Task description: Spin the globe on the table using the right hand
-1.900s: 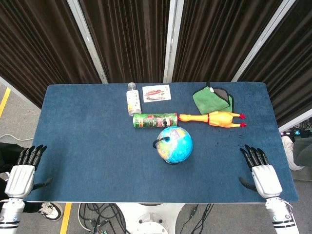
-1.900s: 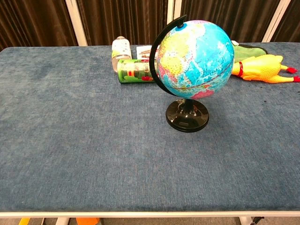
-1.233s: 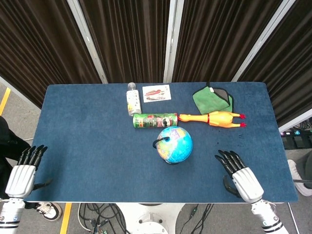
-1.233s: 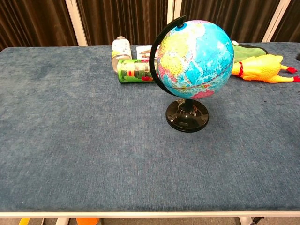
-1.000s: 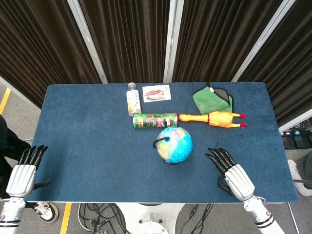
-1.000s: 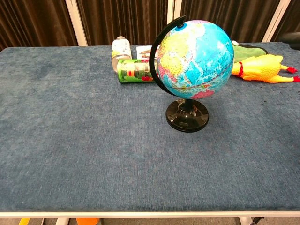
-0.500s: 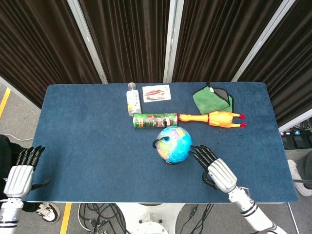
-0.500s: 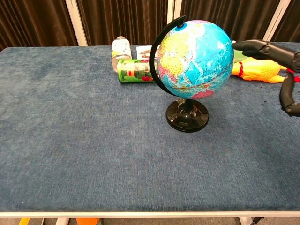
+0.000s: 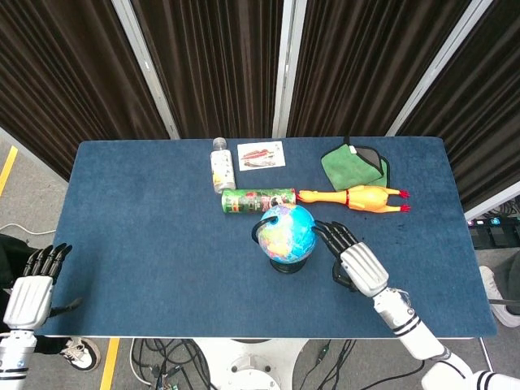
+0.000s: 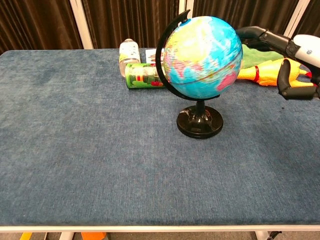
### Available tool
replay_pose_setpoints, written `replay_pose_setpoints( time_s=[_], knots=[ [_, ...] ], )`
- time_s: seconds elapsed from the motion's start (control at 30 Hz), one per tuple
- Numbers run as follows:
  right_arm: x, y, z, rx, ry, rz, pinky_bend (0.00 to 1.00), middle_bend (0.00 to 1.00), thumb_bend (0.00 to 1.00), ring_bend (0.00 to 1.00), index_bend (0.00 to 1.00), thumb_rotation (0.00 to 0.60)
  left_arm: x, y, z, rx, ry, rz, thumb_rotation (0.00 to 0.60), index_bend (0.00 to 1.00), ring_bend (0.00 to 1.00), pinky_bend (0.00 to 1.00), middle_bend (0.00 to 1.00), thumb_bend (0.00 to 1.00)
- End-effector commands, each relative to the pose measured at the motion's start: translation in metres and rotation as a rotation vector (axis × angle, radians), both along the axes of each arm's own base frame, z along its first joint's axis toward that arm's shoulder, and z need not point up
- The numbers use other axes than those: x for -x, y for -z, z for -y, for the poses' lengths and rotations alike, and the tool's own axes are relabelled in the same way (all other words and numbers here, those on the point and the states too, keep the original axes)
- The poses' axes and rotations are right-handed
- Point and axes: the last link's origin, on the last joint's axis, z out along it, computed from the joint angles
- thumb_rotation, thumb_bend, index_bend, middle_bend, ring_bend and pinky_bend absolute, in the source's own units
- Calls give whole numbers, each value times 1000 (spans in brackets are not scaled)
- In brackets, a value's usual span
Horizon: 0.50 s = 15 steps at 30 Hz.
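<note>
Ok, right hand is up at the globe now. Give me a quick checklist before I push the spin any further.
1. Right hand at the globe: ok, its fingers reach the ball's right side.
2. Firm fingertip contact: ok, the tips are pressed against the ball.
3. Base flat on the table: cannot tell; the base looks seated, but the ball looks leaned over.
4. Room around the globe: not ok, the green can and rubber chicken lie close behind.
5. Left hand out of the way: ok, at the table's near left corner, holding nothing.
</note>
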Motion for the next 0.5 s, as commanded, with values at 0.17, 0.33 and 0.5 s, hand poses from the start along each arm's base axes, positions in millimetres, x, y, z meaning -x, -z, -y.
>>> replay_pose_setpoints(
  time_s=[0.17, 0.33, 0.5],
  knots=[
    [0, -8, 42, 18, 98, -60, 0, 0, 1000, 0, 0, 600, 1, -1, 0, -2, -3, -2, 600, 73, 0, 68, 63, 0],
    [3, -16, 35, 50, 88, -54, 0, 0, 1000, 0, 0, 600, 1, 0, 0, 0, -7, -2, 600, 73, 0, 68, 65, 0],
    [9, -20, 3, 68, 32, -58, 0, 0, 1000, 0, 0, 600, 0, 0, 0, -1, -2, -2, 600, 73, 0, 68, 65, 0]
  ],
)
